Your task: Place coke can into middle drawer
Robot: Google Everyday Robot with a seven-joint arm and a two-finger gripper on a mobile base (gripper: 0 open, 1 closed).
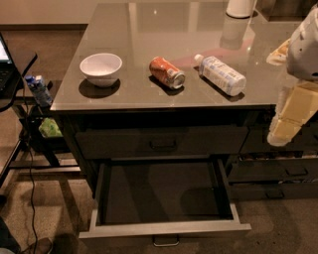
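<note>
The coke can [167,72] lies on its side on the grey counter [124,30], between a white bowl and a clear plastic bottle. The middle drawer [159,191] is pulled out wide below the counter's front edge, its dark floor bare and its light grey front panel [164,229] nearest me. The equally wide drawer above it [161,143] is closed. My gripper [284,128] hangs at the right edge of the view, in front of the counter's right corner, well right of the can and past the drawer's right side. It holds nothing that I can see.
A white bowl [101,67] stands left of the can and a white-labelled bottle [221,75] lies to its right. A white cylinder [240,7] stands at the counter's back. Narrower drawers [293,171] are on the right. A black desk, cables and a blue carton [38,89] stand at the left.
</note>
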